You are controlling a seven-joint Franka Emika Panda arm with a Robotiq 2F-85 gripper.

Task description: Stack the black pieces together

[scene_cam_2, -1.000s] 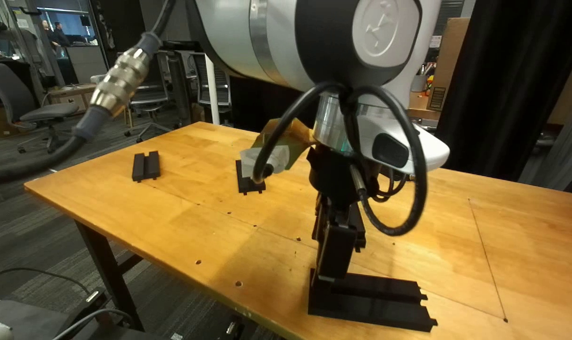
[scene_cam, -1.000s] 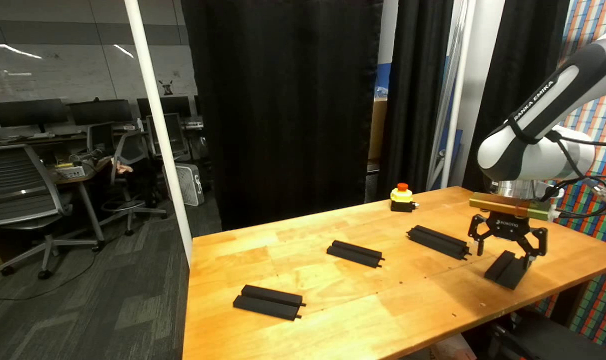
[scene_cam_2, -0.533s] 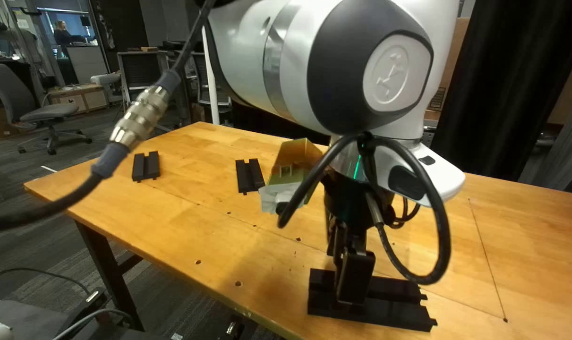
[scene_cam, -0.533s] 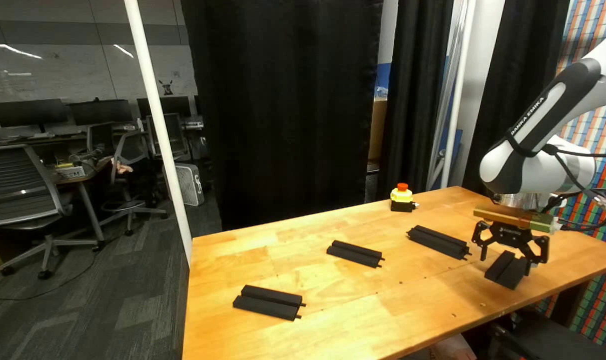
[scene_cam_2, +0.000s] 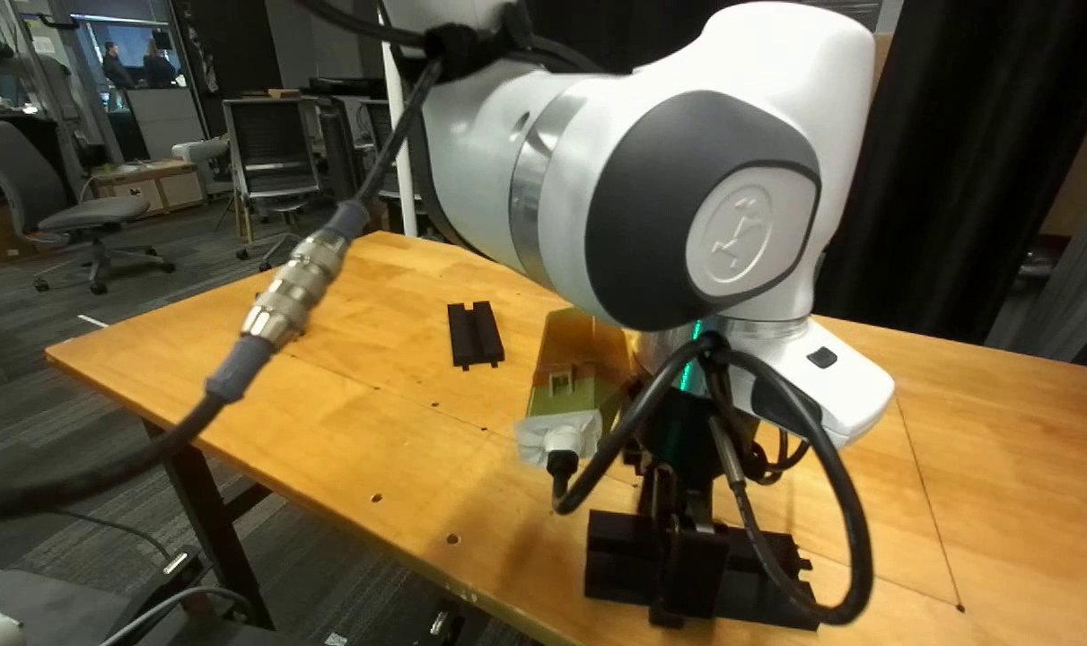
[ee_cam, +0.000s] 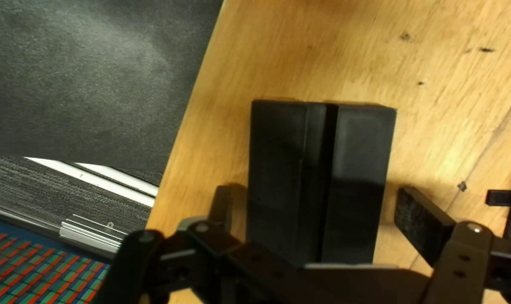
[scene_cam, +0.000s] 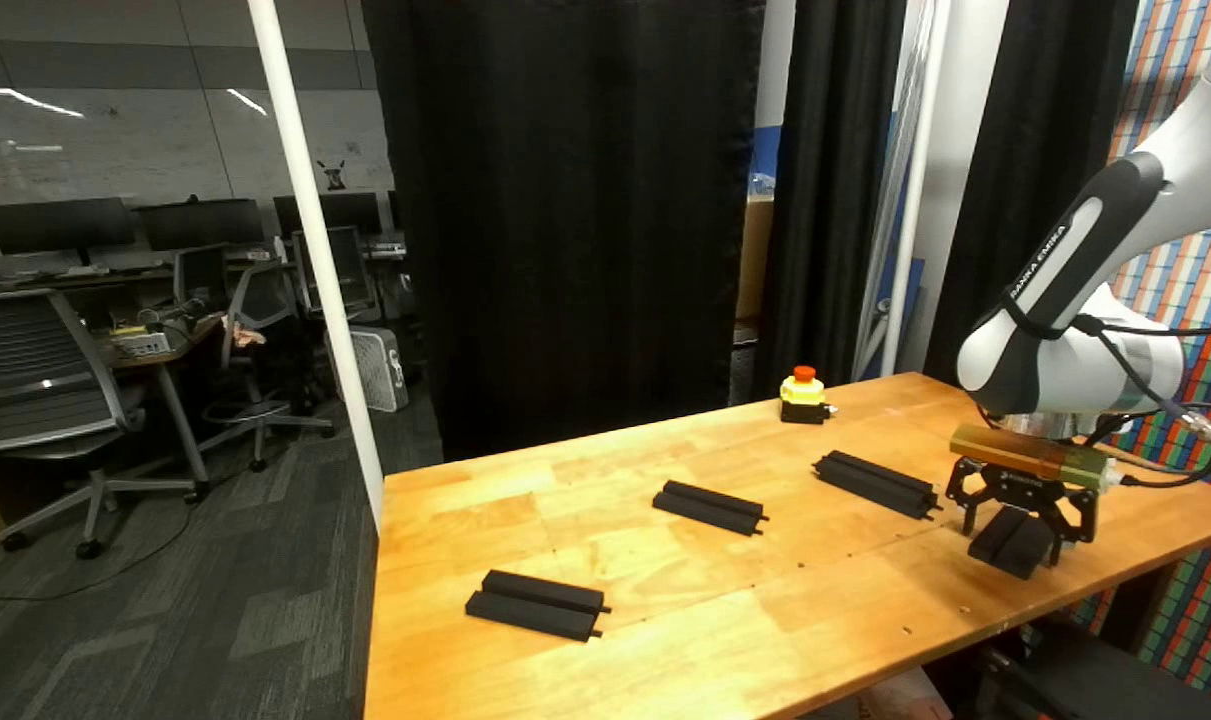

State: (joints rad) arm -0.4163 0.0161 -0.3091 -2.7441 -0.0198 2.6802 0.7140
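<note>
Several flat black pieces with lengthwise grooves and small end pegs lie apart on the wooden table. My gripper is low over the nearest black piece, jaws open and astride it. In the wrist view, this black piece lies between the fingers, with bare wood showing on both sides, so neither finger seems to touch it. Another black piece lies just beyond; farther off are a black piece and a black piece. In an exterior view the arm's cable hides the farthest one.
A red-and-yellow button box stands at the back edge of the table. The table's edge runs close beside the straddled piece in the wrist view. A peg of the neighbouring black piece shows at that view's right edge.
My gripper has come down from above until its open fingers stand on either side of the nearest black piece. The black pieces have stayed where they were.
</note>
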